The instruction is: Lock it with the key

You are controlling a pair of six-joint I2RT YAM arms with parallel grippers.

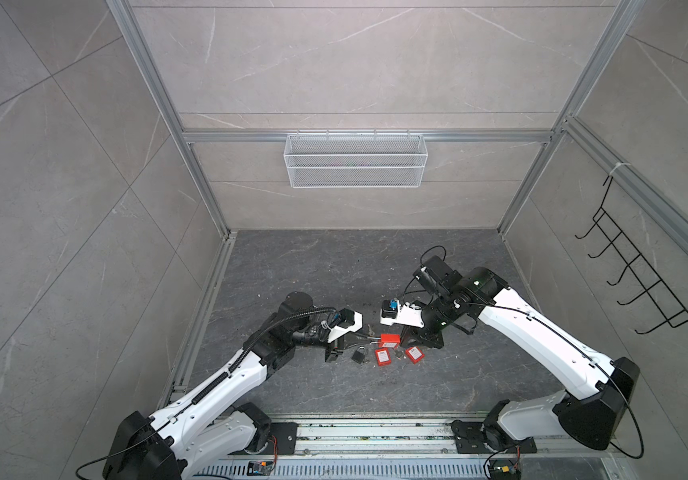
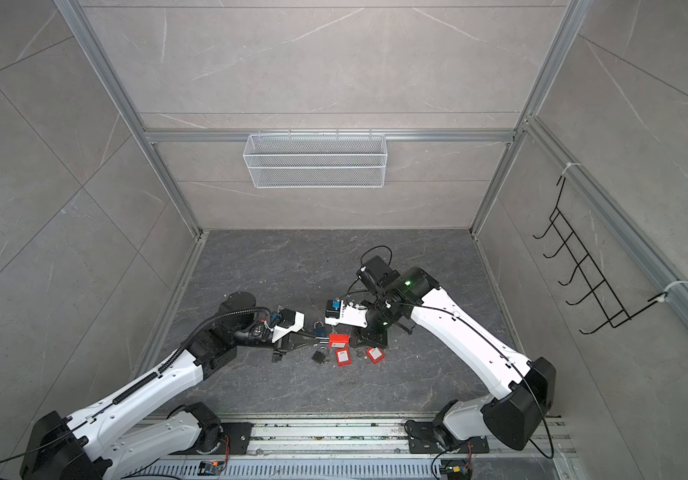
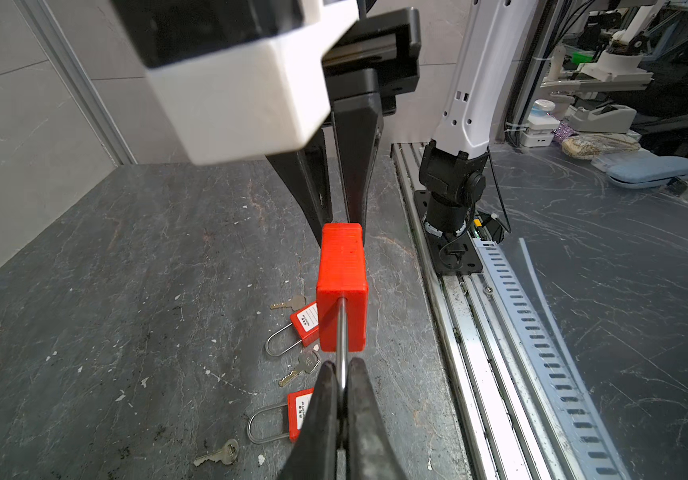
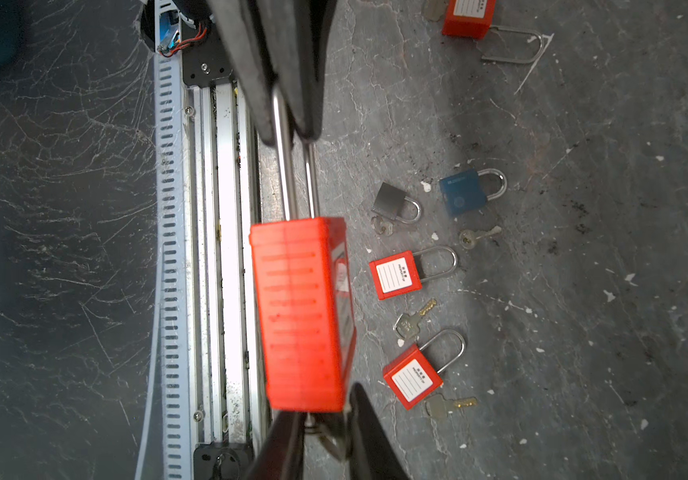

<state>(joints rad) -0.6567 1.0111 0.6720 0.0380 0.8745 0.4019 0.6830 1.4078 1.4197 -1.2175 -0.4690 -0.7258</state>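
A red padlock (image 1: 389, 340) (image 2: 339, 340) hangs above the floor between my two grippers. My left gripper (image 3: 342, 374) (image 1: 369, 338) is shut on its steel shackle (image 3: 340, 332), seen in the left wrist view. In the right wrist view the padlock body (image 4: 303, 311) fills the middle. A grey key (image 4: 330, 440) sticks out of the end facing away from the shackle. My right gripper (image 4: 325, 415) (image 1: 405, 337) has its two fingers closed in on that key. The key's blade is hidden in the lock.
On the floor lie other red padlocks (image 4: 396, 276) (image 4: 413, 380), a black padlock (image 4: 392, 201), a blue padlock (image 4: 463, 195) and loose keys (image 4: 413, 320). A white wire basket (image 1: 355, 160) hangs on the back wall and a black hook rack (image 1: 641, 270) on the right wall.
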